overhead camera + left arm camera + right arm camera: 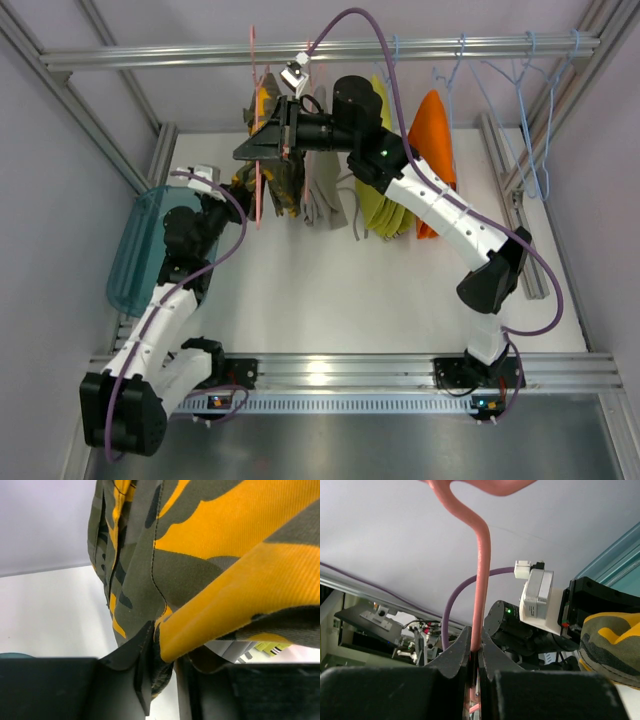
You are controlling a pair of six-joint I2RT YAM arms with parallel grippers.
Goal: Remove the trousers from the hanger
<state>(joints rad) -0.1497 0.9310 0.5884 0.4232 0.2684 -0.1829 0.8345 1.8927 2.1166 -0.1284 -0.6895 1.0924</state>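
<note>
Yellow-orange and dark camouflage trousers (285,185) hang on a pink hanger (253,60) from the top rail. Pale grey trousers (325,195) hang just to their right. My right gripper (262,143) is at the hanger's upper part; in the right wrist view it (476,655) is shut on the pink hanger stem (481,570). My left gripper (243,183) is at the left lower side of the camouflage trousers. In the left wrist view the camouflage cloth (225,540) covers the upper middle and right of the frame, and a fold of it is pinched between the left gripper's (162,680) jaws.
A teal translucent bin (140,250) stands at the left, beside my left arm. A yellow-green garment (385,210) and an orange one (435,140) hang further right on the rail (450,47). Empty blue hangers (530,110) hang at the far right.
</note>
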